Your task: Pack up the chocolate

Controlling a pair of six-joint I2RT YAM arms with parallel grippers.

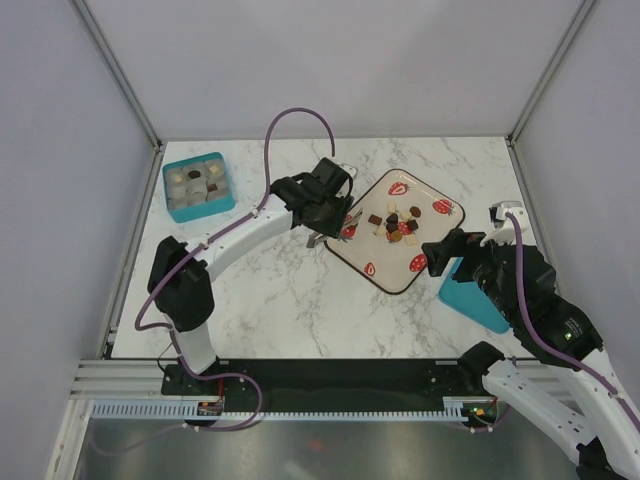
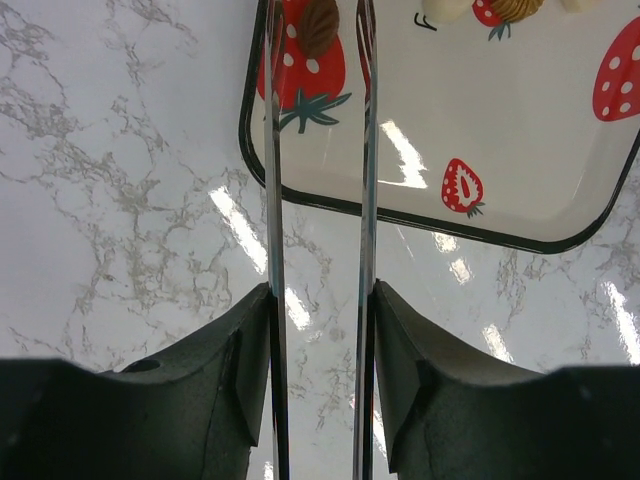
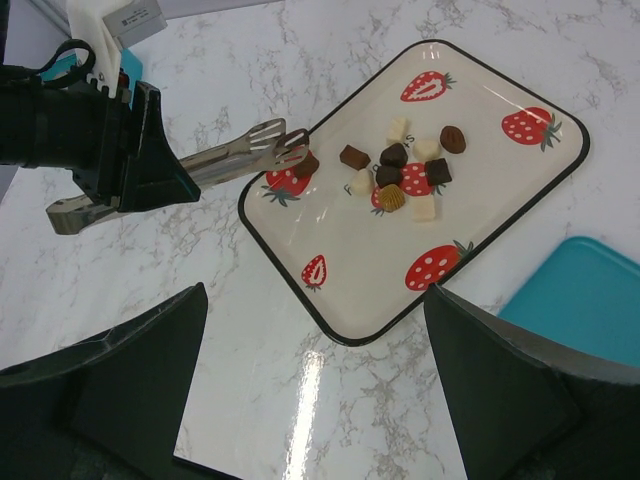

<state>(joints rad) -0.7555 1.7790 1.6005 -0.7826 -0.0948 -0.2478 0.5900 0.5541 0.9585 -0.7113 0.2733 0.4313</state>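
Note:
Several chocolate pieces (image 1: pixel 396 222) (image 3: pixel 398 172), dark, mid brown and pale, lie in the middle of a strawberry-print tray (image 1: pixel 385 275) (image 3: pixel 350 290). My left gripper (image 1: pixel 328 222) (image 2: pixel 320 295) is shut on metal tongs (image 3: pixel 235 158) (image 2: pixel 273 180). The two blades reach over the tray's left end. One brown chocolate (image 3: pixel 306 164) (image 2: pixel 320 25) sits between the tong tips on a strawberry print. My right gripper (image 1: pixel 445 250) (image 3: pixel 315 300) hangs open and holds nothing, above the table just off the tray's near right edge.
A teal box (image 1: pixel 170 195) with chocolates in its compartments stands at the back left. A flat teal lid or box (image 1: pixel 470 300) (image 3: pixel 580 300) lies right of the tray, under my right arm. White walls close in the marble table (image 1: pixel 280 300).

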